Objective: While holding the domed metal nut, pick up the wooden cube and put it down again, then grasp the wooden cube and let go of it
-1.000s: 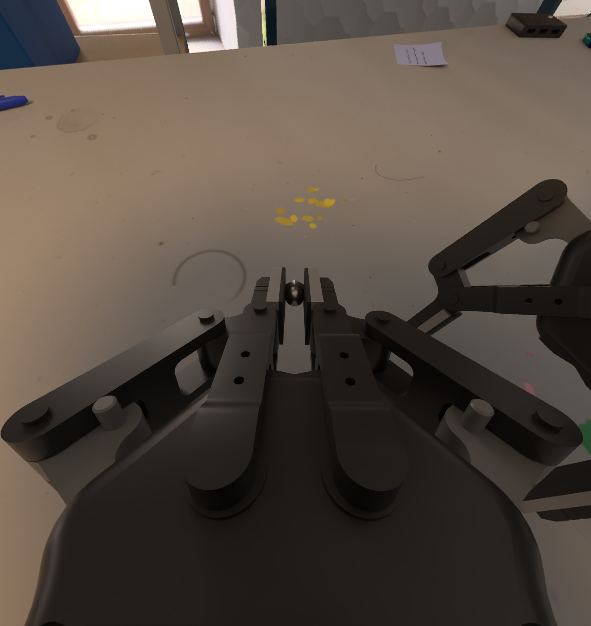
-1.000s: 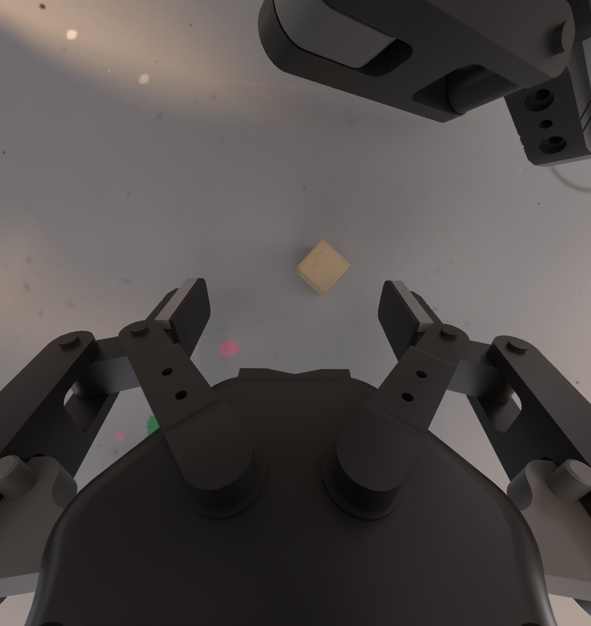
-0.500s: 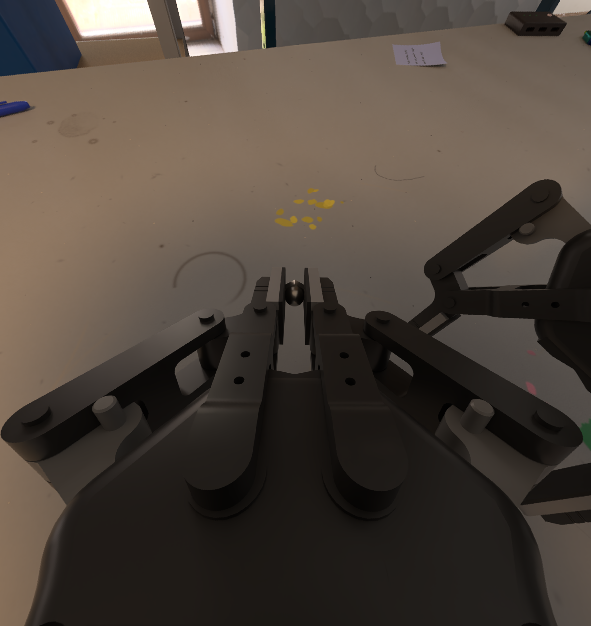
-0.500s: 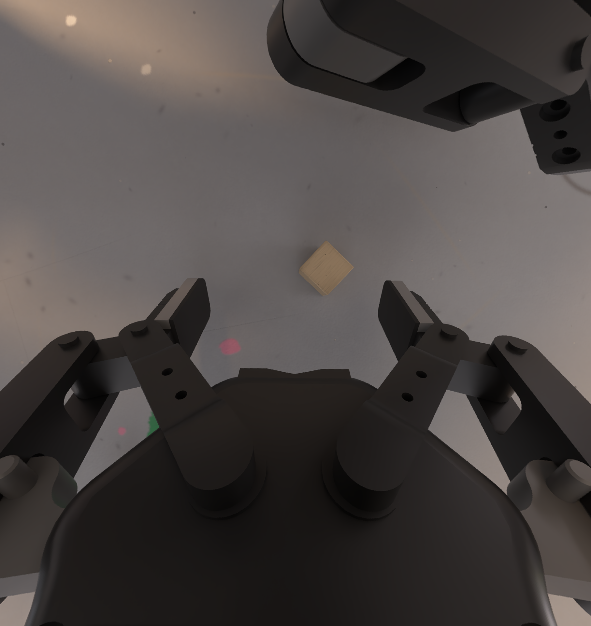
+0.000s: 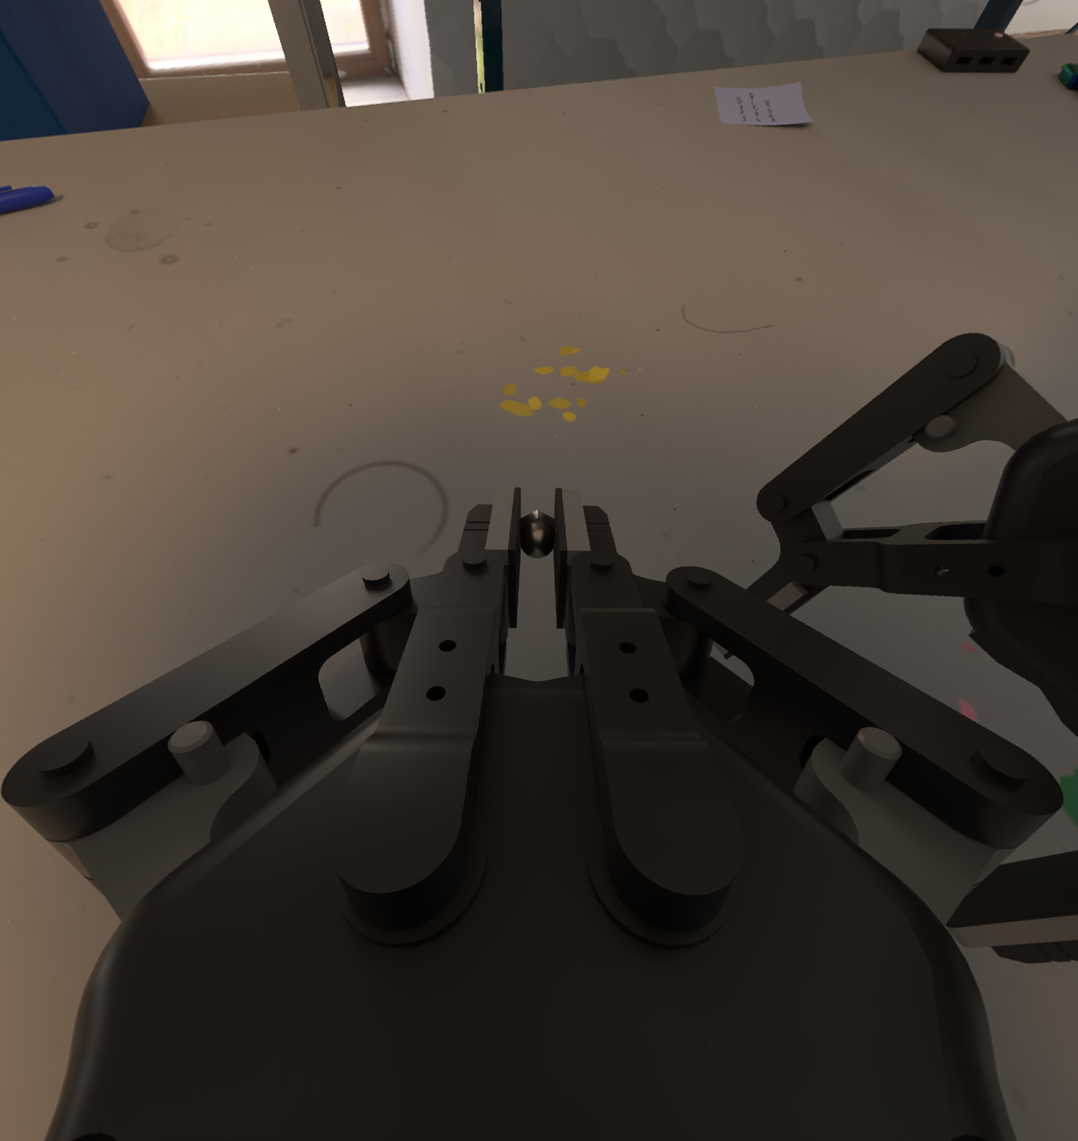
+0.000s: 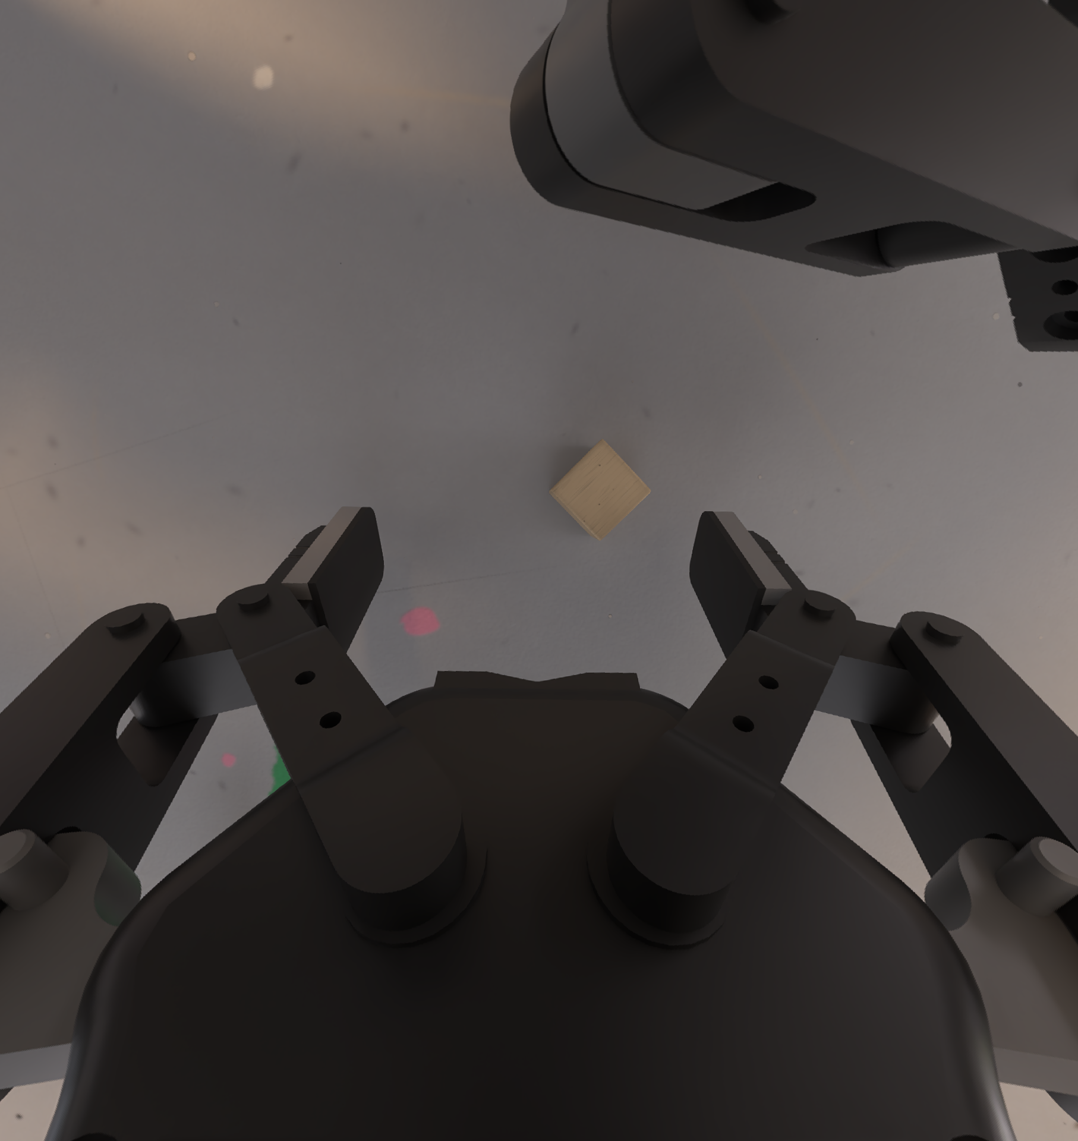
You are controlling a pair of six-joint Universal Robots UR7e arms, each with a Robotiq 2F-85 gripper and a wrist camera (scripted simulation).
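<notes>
Left gripper [image 5: 536, 525] is clamped on the domed metal nut [image 5: 535, 534] at frame centre, dome facing the camera, long axis running along the fingers I think. Right gripper [image 6: 536, 555] is spread wide with nothing in it; the wooden cube [image 6: 600, 489] sits on the bench [image 6: 277, 370] just past its fingertips, corner pointing at the camera. Versus a second ago the cube has slid slightly right in frame, nut unchanged. Yellow splotches [image 5: 555, 386] lie farther back.
</notes>
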